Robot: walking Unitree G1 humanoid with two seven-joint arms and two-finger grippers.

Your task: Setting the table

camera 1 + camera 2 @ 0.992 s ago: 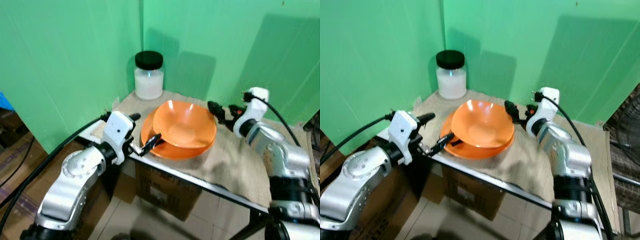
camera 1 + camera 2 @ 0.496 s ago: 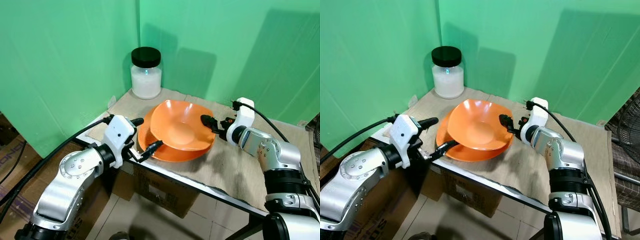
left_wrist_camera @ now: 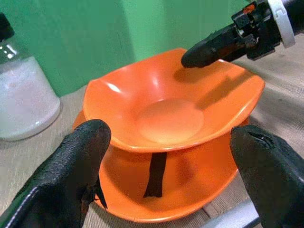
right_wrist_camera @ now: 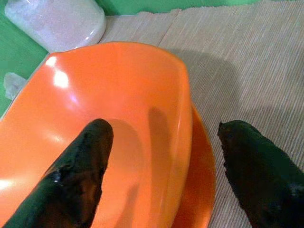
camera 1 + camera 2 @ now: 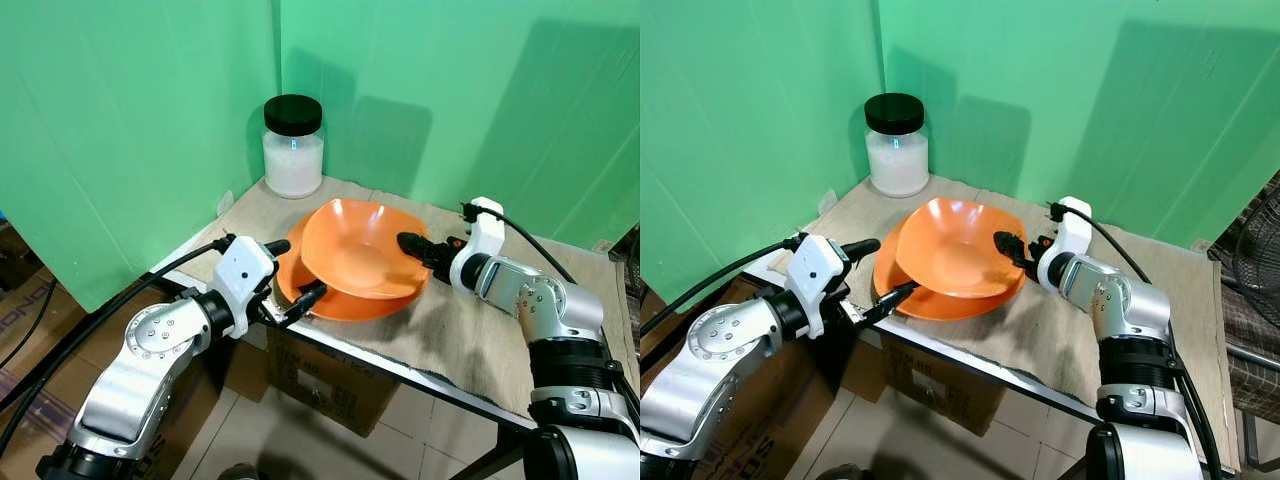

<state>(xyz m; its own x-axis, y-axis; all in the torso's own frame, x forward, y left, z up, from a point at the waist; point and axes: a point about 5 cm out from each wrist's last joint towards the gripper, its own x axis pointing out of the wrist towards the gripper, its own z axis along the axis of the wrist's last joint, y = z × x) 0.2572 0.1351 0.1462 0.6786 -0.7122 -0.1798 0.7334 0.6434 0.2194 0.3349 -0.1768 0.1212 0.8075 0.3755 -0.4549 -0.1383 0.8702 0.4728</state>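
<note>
On the mat-covered desk (image 5: 470, 330) the orange bowl (image 5: 360, 250) sits tilted in the orange plate (image 5: 340, 305) — the right gripper (image 4: 164, 156) straddles its rim, fingers spread, likely to lift it, while the left gripper (image 3: 166, 156) waits open at the plate's edge.

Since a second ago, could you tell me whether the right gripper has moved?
Yes. The right gripper has come in toward the jar, from beside the top bowl to straddling its rim, fingers open.
</note>
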